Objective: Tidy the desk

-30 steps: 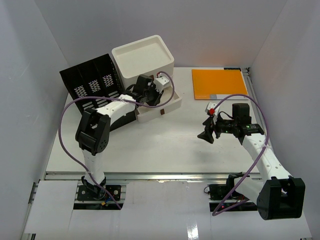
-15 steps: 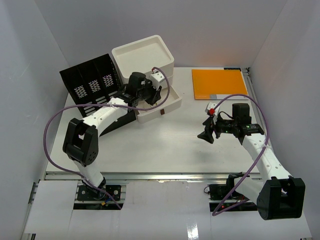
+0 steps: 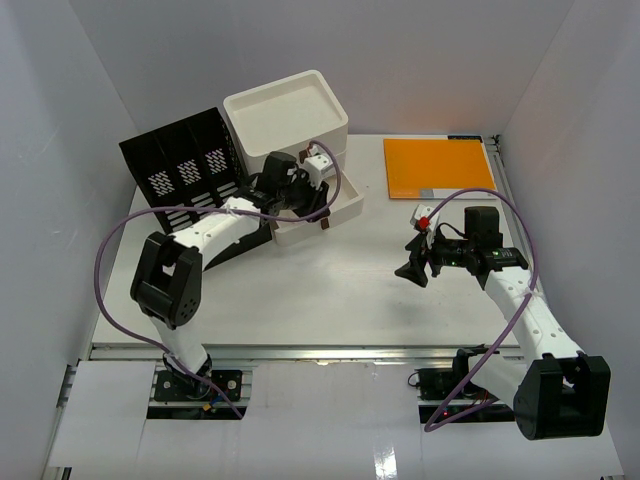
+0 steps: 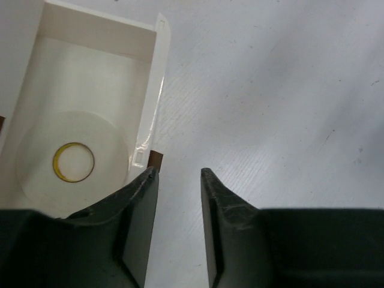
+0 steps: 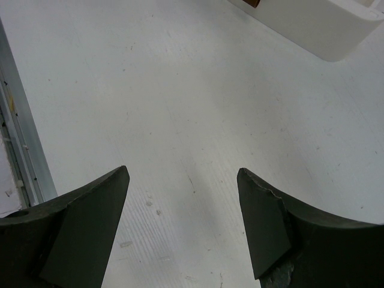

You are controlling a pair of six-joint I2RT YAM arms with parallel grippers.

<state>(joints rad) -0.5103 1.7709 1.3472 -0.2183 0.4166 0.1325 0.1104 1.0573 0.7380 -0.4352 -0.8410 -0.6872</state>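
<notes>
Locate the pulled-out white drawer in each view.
Top external: drawer left of centre, sticking out of the white box.
Left wrist: drawer upper left, tape roll inside.
Right wrist: drawer top right corner, only its front.
Shared landmark: the brown tab on the drawer front.

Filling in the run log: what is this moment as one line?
left gripper: jaws open, empty, above front edge of open drawer holding tape roll | right gripper: jaws open, empty, over desk
</notes>
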